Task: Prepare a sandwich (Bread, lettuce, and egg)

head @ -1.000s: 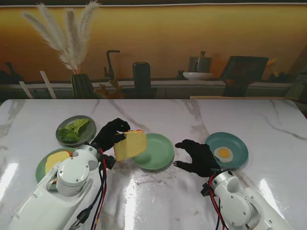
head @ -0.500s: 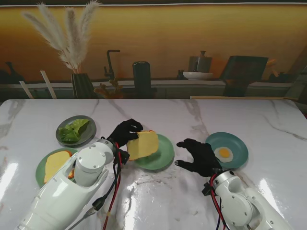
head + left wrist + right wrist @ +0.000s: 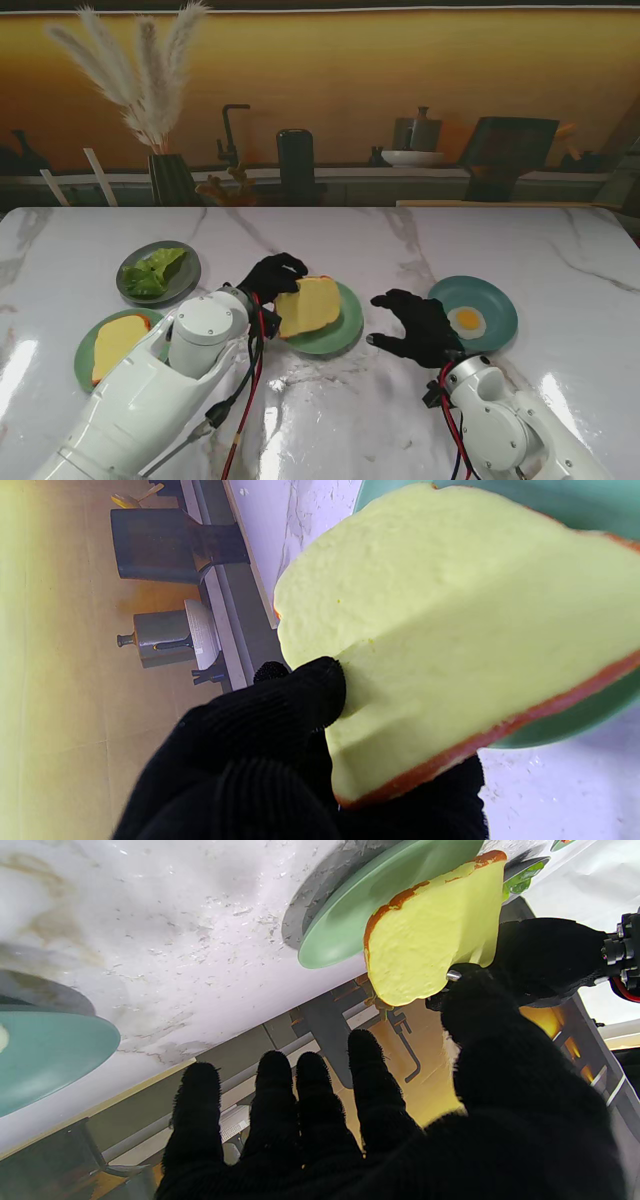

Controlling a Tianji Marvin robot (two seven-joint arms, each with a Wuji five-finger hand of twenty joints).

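My left hand (image 3: 272,280) is shut on a yellow bread slice (image 3: 310,305) with a brown crust and holds it over the light green middle plate (image 3: 342,335). In the left wrist view the thumb (image 3: 305,695) presses on the bread slice (image 3: 450,630), above the plate (image 3: 570,720). A second bread slice (image 3: 115,343) lies on a green plate (image 3: 84,362) at the near left. Lettuce (image 3: 156,270) fills a grey plate (image 3: 185,285). A fried egg (image 3: 466,321) rests on a teal plate (image 3: 495,300). My right hand (image 3: 415,325) hovers open between the middle and egg plates, fingers (image 3: 310,1110) spread.
Beyond the marble table's far edge stand a vase of pampas grass (image 3: 165,160), a black cylinder (image 3: 296,165), a faucet (image 3: 232,135) and a bowl (image 3: 413,157). Red and black cables (image 3: 240,400) hang from my left arm.
My left hand has carried the bread slice to the right, from beside the middle plate to over it, and lowered it. The right hand has barely moved.
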